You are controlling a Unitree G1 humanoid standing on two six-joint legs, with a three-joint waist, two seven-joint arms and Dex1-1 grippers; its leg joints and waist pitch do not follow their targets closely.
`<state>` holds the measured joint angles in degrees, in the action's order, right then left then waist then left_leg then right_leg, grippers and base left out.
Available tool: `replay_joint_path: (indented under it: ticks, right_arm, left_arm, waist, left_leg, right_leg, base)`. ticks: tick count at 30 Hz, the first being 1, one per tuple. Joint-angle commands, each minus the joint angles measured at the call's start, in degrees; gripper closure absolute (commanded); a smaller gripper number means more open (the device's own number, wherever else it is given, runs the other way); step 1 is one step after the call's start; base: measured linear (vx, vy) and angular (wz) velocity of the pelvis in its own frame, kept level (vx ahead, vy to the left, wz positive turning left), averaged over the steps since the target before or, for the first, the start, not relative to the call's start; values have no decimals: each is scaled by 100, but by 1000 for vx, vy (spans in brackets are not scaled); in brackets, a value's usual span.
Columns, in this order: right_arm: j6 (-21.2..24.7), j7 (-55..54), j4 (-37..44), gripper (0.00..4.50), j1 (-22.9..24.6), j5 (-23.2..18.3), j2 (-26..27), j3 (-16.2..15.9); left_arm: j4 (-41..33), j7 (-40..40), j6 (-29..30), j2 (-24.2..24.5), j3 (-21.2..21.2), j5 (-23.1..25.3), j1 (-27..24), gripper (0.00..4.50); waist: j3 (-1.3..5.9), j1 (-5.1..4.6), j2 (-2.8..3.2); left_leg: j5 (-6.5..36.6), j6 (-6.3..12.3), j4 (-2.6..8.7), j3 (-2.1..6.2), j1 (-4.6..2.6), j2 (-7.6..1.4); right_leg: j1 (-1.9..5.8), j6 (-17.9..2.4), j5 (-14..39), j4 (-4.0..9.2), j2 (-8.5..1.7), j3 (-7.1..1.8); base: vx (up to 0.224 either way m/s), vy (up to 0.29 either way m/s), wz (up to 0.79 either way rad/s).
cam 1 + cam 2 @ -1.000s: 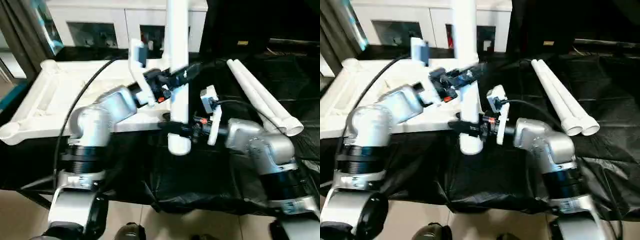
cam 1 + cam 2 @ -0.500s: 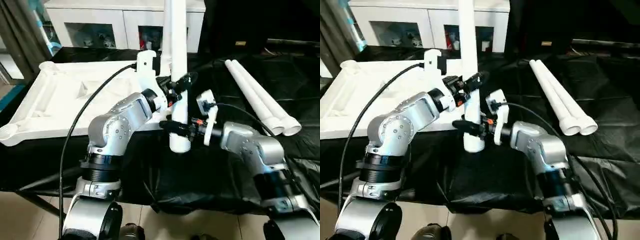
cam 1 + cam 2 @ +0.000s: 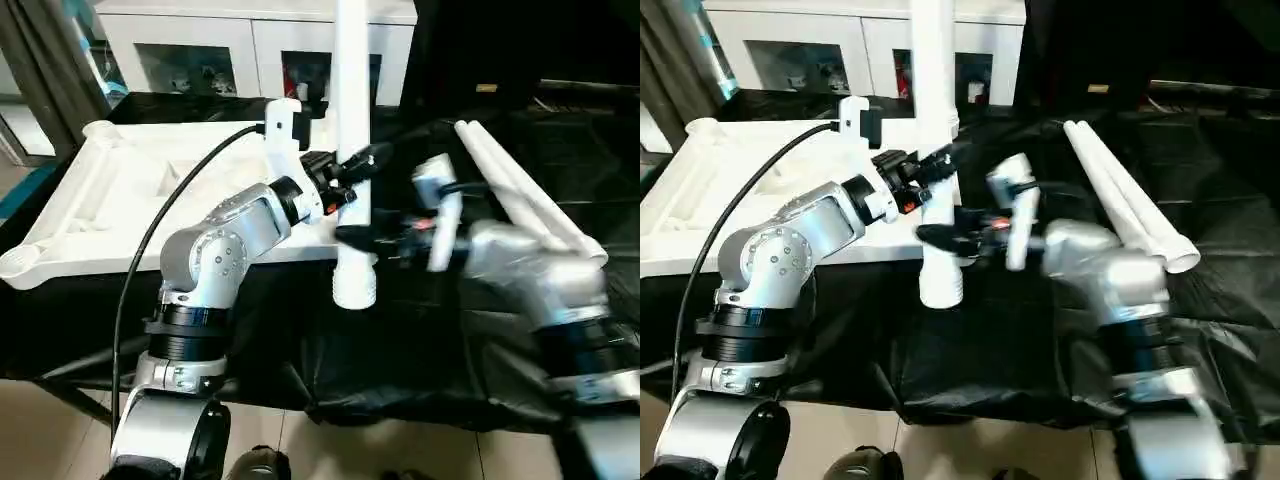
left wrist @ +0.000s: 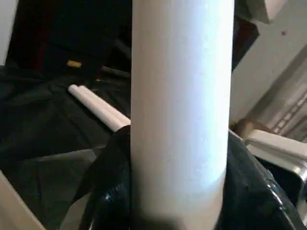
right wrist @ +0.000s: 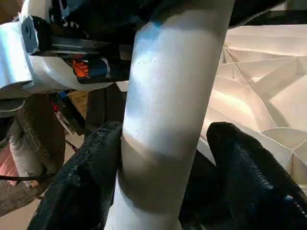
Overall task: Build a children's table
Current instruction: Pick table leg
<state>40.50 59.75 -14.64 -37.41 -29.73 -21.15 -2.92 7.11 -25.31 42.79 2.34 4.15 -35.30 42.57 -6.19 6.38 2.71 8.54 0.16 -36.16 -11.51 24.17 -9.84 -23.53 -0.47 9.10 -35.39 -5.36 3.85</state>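
Left eye view: 1 leg (image 3: pixel 352 150) stands near upright, long axis vertical, its flared lower end hanging just off the near edge of the table top (image 3: pixel 120 200), over the black cloth (image 3: pixel 400 360). The left gripper (image 3: pixel 352 172) comes in from the left and clamps the tube at mid-height. The right gripper (image 3: pixel 362 238) sits lower on the same tube, coming from the right; it is motion-blurred. Left arm is the one carrying the leg. The table top lies upside down, ribbed underside up, a round corner socket (image 3: pixel 97 130) at its far left corner. My read: the next move hinges on swinging the leg's lower end left, back over the top, to a socket.

Right eye view: 2 spare legs (image 3: pixel 1120 205) lie side by side on the cloth, well apart to the right, long axes running diagonally away.

Left wrist view: leg (image 4: pixel 182 110) sits between the black fingers (image 4: pixel 108 191), pinched on both sides. Plain white smooth tube.

Right wrist view: fingers (image 5: pixel 81 177) flank the leg (image 5: pixel 168 110); one touches, the other stands off with a gap, so spread, not gripping. Ribs of the table top (image 5: pixel 259 91) just behind.
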Motion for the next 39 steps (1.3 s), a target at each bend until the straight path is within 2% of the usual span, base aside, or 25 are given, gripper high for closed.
replay_joint_path:
  ticks: [1,3,8,22,23,26,33,39]
  right_arm:
    - [114,65,24,145,-53,-32,-78,-97]
    - [143,140,4,145,-53,41,-98,-215]
    - [141,165,-60,145,-55,121,-84,-347]
    - [332,277,-51,145,-14,147,-136,-457]
    - [359,272,-64,173,-21,148,-126,-455]
    - [382,269,-106,185,-42,145,-111,-460]
    - [394,282,-183,250,-42,152,-98,-461]
    - [427,350,-165,257,4,164,-134,-494]
  left_arm:
    - [-235,-163,68,39,-92,-113,42,264]
    - [-299,-257,69,39,-129,-136,12,264]
    - [-344,-333,41,38,-185,-138,3,264]
    - [-403,-516,53,60,-247,-158,8,264]
    - [-432,-548,73,65,-270,-168,-8,264]
    - [-500,-632,89,83,-335,-191,-40,264]
    - [-568,-749,141,114,-384,-216,-65,264]
    - [-558,-804,117,136,-425,-207,-62,265]
  waist:
    - [602,-1,-98]
    - [602,-3,-119]
    - [597,-4,-124]
    - [587,-15,-134]
    - [590,-12,-133]
    - [590,-11,-131]
    - [601,-9,-132]
    - [607,-5,-132]
  left_leg:
    - [1610,-122,474,213,-234,-305]
    - [1588,-111,466,209,-235,-305]
    - [1577,-114,466,205,-241,-313]
    - [1598,-136,477,206,-237,-308]
    - [1595,-138,477,208,-241,-312]
    - [1576,-130,477,208,-239,-311]
    - [1568,-145,477,206,-245,-318]
    - [1569,-172,475,205,-240,-315]
  right_leg:
    - [230,-933,1984,470,-356,-215]
    - [230,-940,2017,471,-362,-218]
    - [219,-931,2084,477,-357,-219]
    - [220,-871,2141,488,-360,-226]
    - [221,-871,2149,486,-363,-225]
    - [219,-860,2148,486,-359,-225]
    - [219,-891,2114,473,-358,-223]
    - [225,-886,2093,471,-363,-227]
  base:
    - [0,0,0]
    - [0,0,0]
    - [0,0,0]
    - [0,0,0]
    - [0,0,0]
    - [0,0,0]
    - [0,0,0]
    - [0,0,0]
